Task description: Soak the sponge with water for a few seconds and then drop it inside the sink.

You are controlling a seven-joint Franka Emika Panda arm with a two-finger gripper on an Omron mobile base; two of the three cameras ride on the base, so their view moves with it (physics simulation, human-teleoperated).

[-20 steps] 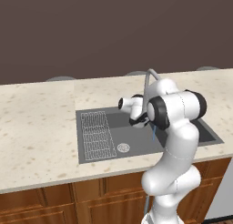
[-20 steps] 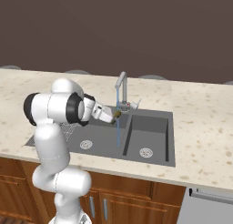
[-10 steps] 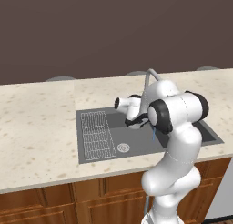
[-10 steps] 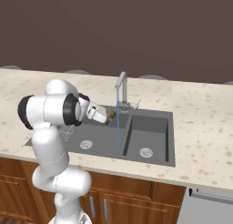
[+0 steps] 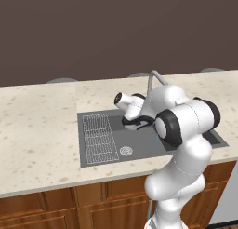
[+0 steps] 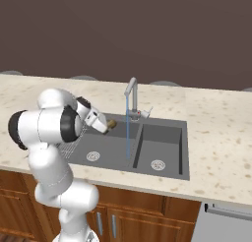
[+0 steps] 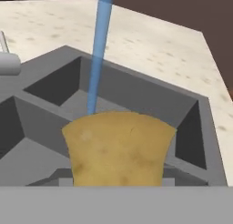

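My gripper (image 6: pixel 108 124) is shut on the sponge (image 6: pixel 112 123), a small mustard-yellow block held over the sink's (image 6: pixel 166 137) left basin. In the hand view the sponge (image 7: pixel 118 150) sits low in the middle, and the water (image 7: pixel 99 45) drops as a pale-blue stream just beyond its top edge. From the right base view the water (image 6: pixel 128 133) falls from the grey faucet (image 6: pixel 131 88) a short way to the right of the sponge, apart from it. In the left base view the gripper (image 5: pixel 135 123) hangs over the sink (image 5: pixel 139 146), and the hand hides the sponge.
The ribbed drainboard (image 5: pixel 98 137) lies at the sink's left end, with a round drain (image 5: pixel 126 151) beside it. A second drain (image 6: pixel 157 164) sits in the right basin. Speckled counter (image 6: pixel 216 133) surrounds the sink. My own arm (image 5: pixel 186 125) stands over the sink's front edge.
The hand has drawn back with the sponge, leftward in the right base view, away from the water stream it was touching a second ago. The grip stays shut.
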